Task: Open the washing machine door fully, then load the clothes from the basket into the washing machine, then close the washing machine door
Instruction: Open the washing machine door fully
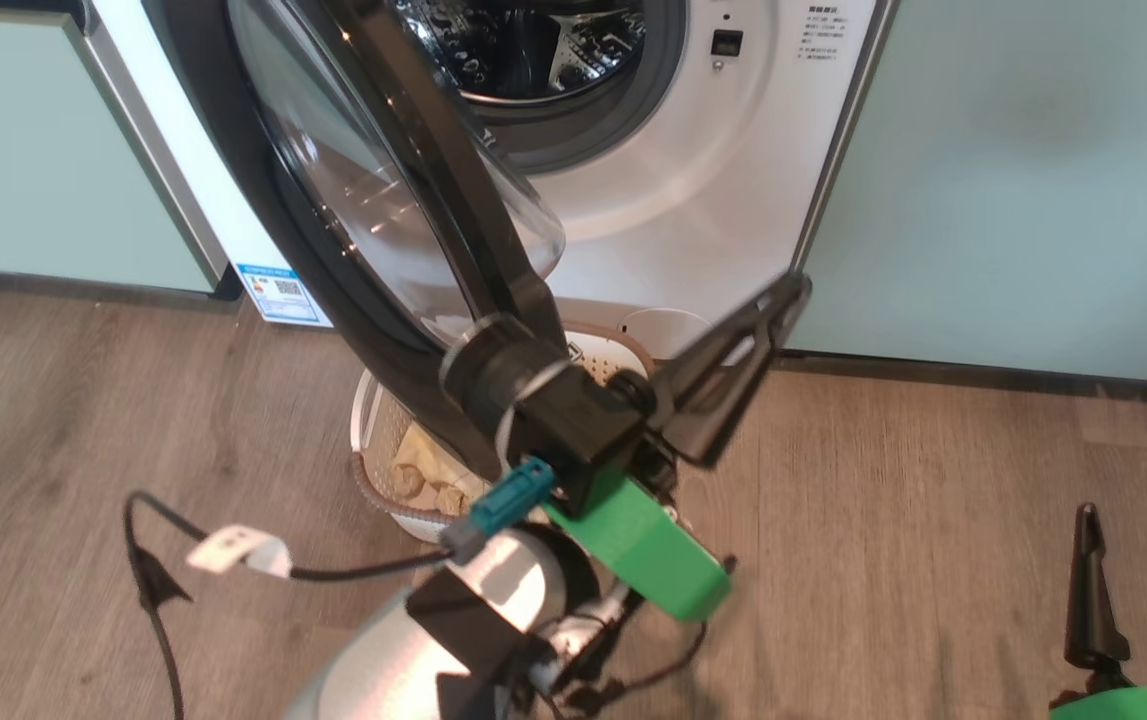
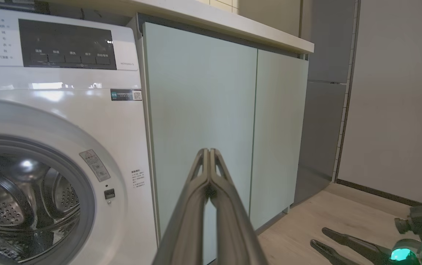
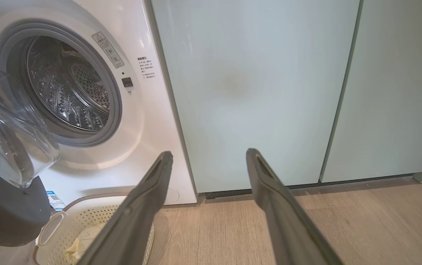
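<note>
Washing machine door (image 1: 373,220): stands swung well out from the opening. My head view meets its black rim almost edge-on, with the clear glass bowl bulging to the right.
Washing machine (image 1: 693,170): white, directly behind the door. Its grey-ringed opening is uncovered and the steel drum (image 1: 533,50) is in plain sight.
Basket (image 1: 365,480): sits on the floor just in front of the machine, under the door's lower edge. The door and my left wrist partly hide it.
Clothes (image 1: 423,470): pale yellow and crumpled, lying inside the basket. My right wrist view also catches them (image 3: 82,243) in the basket's near corner.
Left hand (image 1: 795,288): my fingers are pressed together, tip to tip, pinching nothing. They reach past the door's lower edge, above the basket's right side, and point at the cabinet panel beside the machine. I cannot tell whether my wrist touches the door.
Right hand (image 1: 1131,520): my fingers are spread wide with nothing between them. The hand is low at my right, well apart from the door and the basket, and aimed at the cabinet panels.
Cabinet panels (image 1: 1013,170): pale green, flanking the machine on both sides.
Blue sticker (image 1: 278,292): on the machine's lower left front, just beside the door's rim.
Floor (image 1: 933,500): wood-look planks under the basket and both my hands.
Cable (image 1: 143,560): black with a white tag, looping off my left forearm.
</note>
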Motion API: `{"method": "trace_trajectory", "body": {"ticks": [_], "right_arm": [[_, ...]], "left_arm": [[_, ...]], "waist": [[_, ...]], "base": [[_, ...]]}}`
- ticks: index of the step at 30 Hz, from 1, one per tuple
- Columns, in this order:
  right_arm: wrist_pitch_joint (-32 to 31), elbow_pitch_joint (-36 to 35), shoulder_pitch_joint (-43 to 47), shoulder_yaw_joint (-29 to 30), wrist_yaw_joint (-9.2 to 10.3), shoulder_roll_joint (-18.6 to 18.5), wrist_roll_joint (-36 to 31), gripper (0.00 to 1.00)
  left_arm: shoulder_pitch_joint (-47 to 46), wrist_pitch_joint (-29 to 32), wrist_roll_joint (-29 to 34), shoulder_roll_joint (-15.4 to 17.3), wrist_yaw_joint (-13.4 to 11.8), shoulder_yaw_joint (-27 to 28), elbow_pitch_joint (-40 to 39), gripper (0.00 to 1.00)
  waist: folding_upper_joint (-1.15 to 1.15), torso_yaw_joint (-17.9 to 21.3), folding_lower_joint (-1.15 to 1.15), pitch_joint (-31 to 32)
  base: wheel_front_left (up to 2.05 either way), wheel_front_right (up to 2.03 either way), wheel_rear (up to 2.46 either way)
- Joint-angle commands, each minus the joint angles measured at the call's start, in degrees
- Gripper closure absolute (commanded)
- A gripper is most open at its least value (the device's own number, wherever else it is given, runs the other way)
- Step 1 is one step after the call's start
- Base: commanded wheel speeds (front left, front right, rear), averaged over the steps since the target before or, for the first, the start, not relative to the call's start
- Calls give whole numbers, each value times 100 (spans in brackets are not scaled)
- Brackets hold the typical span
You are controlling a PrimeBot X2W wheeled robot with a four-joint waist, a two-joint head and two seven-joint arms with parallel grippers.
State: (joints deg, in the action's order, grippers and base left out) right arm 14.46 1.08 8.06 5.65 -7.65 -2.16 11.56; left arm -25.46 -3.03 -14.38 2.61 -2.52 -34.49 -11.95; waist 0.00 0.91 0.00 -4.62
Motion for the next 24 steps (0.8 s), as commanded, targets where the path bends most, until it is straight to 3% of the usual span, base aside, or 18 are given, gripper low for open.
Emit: {"method": "trace_trajectory", "body": {"ticks": [1,7,24], "right_arm": [[53,-181,-153,-90,16,-72,18,0],[53,-139,-244,-142,16,-72,52,0],[54,1,-360,-200,16,-72,95,0]], "left_arm": [[-95,22,-68,28,-38,131,-137,100],[3,44,-286,28,-219,0,452,100],[-242,-154,-512,106,-444,446,2203,100]], "waist": [[0,0,0,-25],[0,22,0,-98],[0,48,0,-168]], "base": [[0,0,0],[0,0,0],[0,0,0]]}}
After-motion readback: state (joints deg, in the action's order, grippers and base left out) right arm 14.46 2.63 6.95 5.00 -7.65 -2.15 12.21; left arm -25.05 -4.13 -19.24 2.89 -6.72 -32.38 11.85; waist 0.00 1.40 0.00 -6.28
